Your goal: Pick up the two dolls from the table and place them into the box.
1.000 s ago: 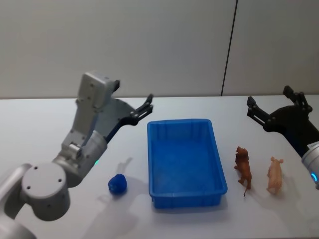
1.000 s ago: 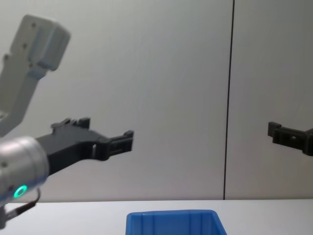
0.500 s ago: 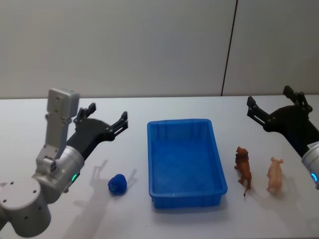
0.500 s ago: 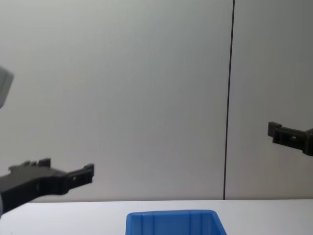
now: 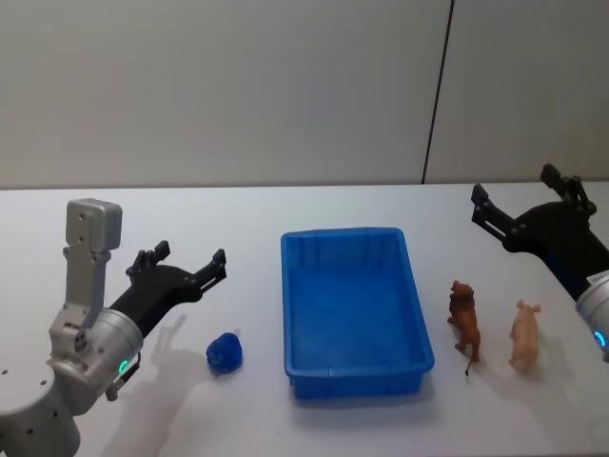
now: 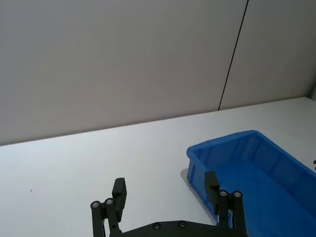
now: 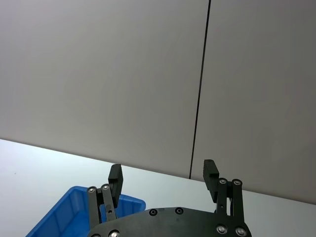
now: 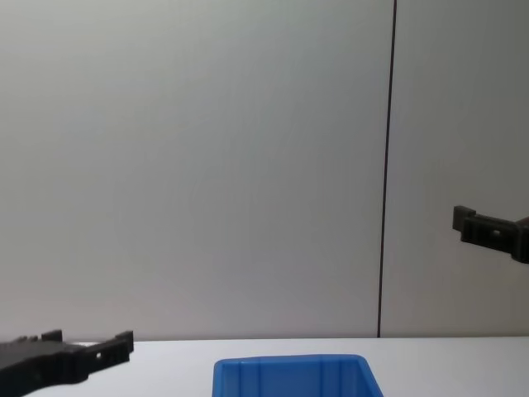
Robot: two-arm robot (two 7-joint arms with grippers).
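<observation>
Two dolls stand on the white table (image 5: 114, 205) to the right of the box: a brown lion (image 5: 464, 319) and a pink pig (image 5: 524, 335). The box (image 5: 343, 231) is a bright blue bin in the middle, with nothing inside it. My left gripper (image 5: 188, 255) hovers low over the table left of the box, open and holding nothing; the left wrist view has it (image 6: 165, 182) facing bare table, with the box to the right. My right gripper (image 5: 514, 187) hangs open behind the two dolls, well above them, and in its own wrist view it (image 7: 163, 170) is likewise wide open.
A small dark blue lump of a toy (image 5: 225, 353) lies on the table just left of the box, in front of the left gripper. A plain wall with a dark vertical seam (image 5: 436, 95) closes off the far table edge.
The left arm has swung down and back to the left, from beside the box's far left corner to low over the table. The right arm and the toys have not moved.
</observation>
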